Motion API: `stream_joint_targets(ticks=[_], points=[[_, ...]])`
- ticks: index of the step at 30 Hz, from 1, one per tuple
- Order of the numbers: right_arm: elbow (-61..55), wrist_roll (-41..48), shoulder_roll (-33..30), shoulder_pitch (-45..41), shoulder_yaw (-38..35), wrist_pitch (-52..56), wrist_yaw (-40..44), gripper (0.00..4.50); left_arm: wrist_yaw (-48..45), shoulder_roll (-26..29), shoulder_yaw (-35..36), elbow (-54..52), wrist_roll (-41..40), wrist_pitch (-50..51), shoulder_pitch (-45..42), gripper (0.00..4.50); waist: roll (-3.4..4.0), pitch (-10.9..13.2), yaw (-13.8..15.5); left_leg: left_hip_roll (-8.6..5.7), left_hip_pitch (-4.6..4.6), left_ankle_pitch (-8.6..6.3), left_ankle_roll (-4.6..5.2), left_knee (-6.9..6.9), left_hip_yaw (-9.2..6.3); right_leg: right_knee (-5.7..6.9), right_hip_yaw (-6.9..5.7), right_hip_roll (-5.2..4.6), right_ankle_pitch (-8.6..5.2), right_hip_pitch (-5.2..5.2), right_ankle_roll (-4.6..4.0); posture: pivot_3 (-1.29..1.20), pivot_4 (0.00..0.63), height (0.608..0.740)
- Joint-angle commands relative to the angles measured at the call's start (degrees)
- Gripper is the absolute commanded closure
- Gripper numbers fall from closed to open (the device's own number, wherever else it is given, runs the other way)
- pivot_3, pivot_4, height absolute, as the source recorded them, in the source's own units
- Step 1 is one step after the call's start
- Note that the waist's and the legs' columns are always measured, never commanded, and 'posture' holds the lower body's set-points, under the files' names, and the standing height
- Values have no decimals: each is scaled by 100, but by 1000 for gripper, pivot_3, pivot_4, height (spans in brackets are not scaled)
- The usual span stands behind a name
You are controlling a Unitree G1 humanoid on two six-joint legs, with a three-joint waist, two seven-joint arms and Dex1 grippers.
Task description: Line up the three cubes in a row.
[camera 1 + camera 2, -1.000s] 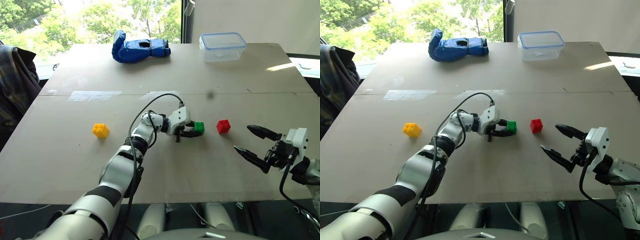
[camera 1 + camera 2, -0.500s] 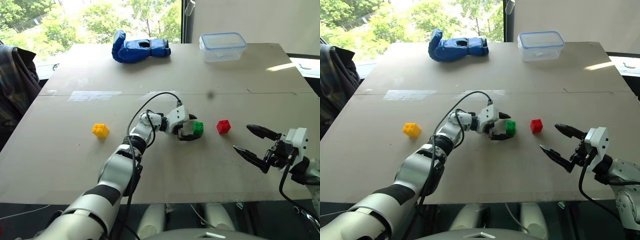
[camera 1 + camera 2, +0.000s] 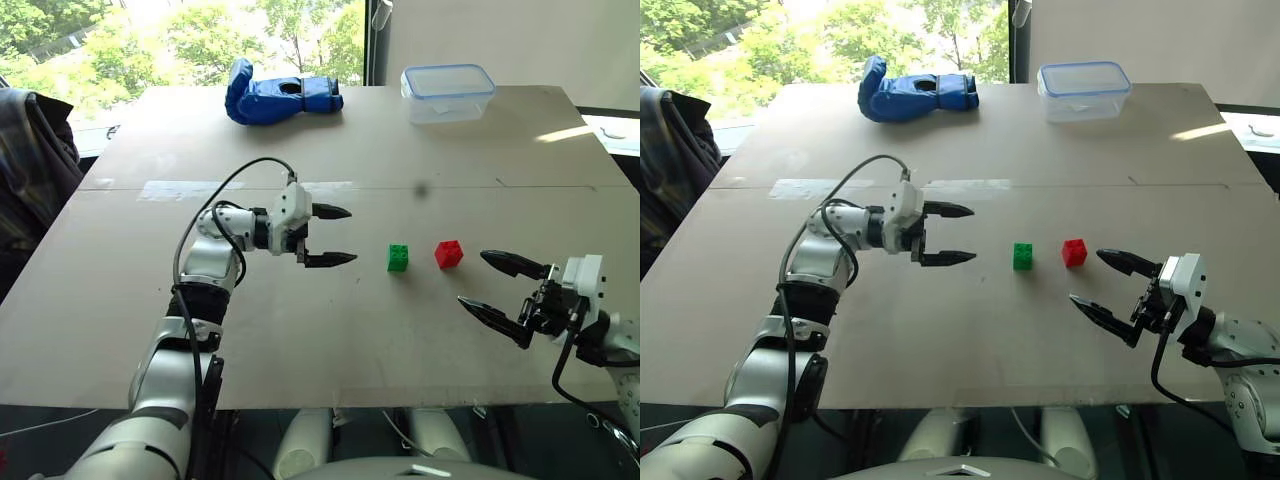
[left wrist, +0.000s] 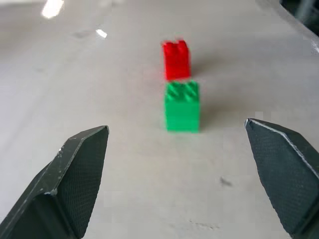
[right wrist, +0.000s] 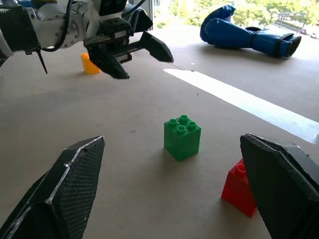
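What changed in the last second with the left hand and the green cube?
The left hand let go of the green cube, opened wide and pulled back toward the robot's left, rising off the table. The green cube stayed beside the red cube. The right hand, open, barely moved.

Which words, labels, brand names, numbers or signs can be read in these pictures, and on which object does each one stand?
None: no readable text in any view.
Small green studded plastic cube: no print.
Small red studded plastic cube: no print.
Blue padded boxing glove: no legible mark.
Clear plastic lidded container: no label.
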Motion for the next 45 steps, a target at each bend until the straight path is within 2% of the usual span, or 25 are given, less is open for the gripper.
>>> stream_joint_targets(ticks=[1,2,5,7,11,16,22,27,32,39,40,43,44,45], points=[[-13,98,107,-325,173,-39,43,0,1764,-38,847,-2274,-440,1370,1045,20,0,1,-16,3,-2,0,-1,-1,-2,0,0,-2,0,-1,-1,0,150,740],[50,116,146,-458,222,-14,31,0,2354,-90,1044,-2771,-271,1590,1433,20,1,0,-35,5,-1,0,-2,-4,1,-1,5,-4,0,-4,-1,0,150,740],[306,146,266,-794,369,5,115,0,4231,-807,1799,-3957,-39,1975,2256,20,-1,1,5,5,9,0,-4,-6,3,3,21,-16,1,-3,-2,0,150,740],[425,128,279,-886,423,-17,212,0,4743,-979,1886,-4406,108,2032,2597,20,-10,3,87,6,9,1,-4,-5,1,3,18,-13,2,-2,-2,0,150,740],[812,105,284,-1299,634,-9,495,0,5617,-1596,2063,-5394,557,1638,4017,20,-9,0,125,-6,10,3,-10,-5,7,-4,12,-9,3,4,-3,0,150,740],[975,153,319,-1661,807,61,693,0,5808,-1569,2159,-4967,704,1251,4489,20,-10,1,214,-9,5,-5,4,-6,3,-12,3,-12,2,4,-3,0,150,740],[856,161,440,-1746,976,139,666,0,5293,-999,2169,-4173,566,940,4661,20,-9,1,171,-8,6,-5,4,-6,6,-14,-1,-9,1,5,-5,0,150,740],[794,119,507,-1688,1041,101,603,0,5075,-643,2047,-3321,634,581,4387,20,-8,1,185,-7,4,-4,3,-10,4,-19,-3,-10,1,3,-5,0,150,740],[838,28,552,-1615,1050,3,590,0,5184,-584,2042,-2389,643,179,3863,20,-8,1,181,-9,4,-5,3,-11,2,-18,-8,-12,2,3,-4,0,150,740],[828,-16,526,-1579,973,-44,587,0,4825,-359,2036,-1433,519,-171,3757,20,-7,1,133,-6,3,0,-5,-18,6,-18,-1,-16,2,-4,-4,0,150,740],[830,-21,525,-1577,966,-54,583,0,4724,-331,2034,-1272,474,-247,3737,560,-4,-1,133,-7,4,-2,-3,-19,6,-17,-1,-17,2,-4,-4,0,150,740],[837,-32,518,-1563,957,-87,583,0,4614,-285,2043,-835,428,-525,3679,1614,11,-9,130,-6,9,-4,2,-19,6,-14,-1,-18,2,-3,-4,0,150,740],[837,-37,514,-1556,954,-100,584,0,4595,-264,2055,-631,430,-650,3649,2205,22,-16,130,-6,11,-5,2,-19,7,-14,-1,-18,2,-2,-4,0,150,740],[838,-40,511,-1551,953,-110,585,0,4578,-246,2059,-480,430,-751,3626,2578,33,-22,129,-7,12,-5,3,-20,8,-13,0,-18,2,-2,-4,0,150,740]])
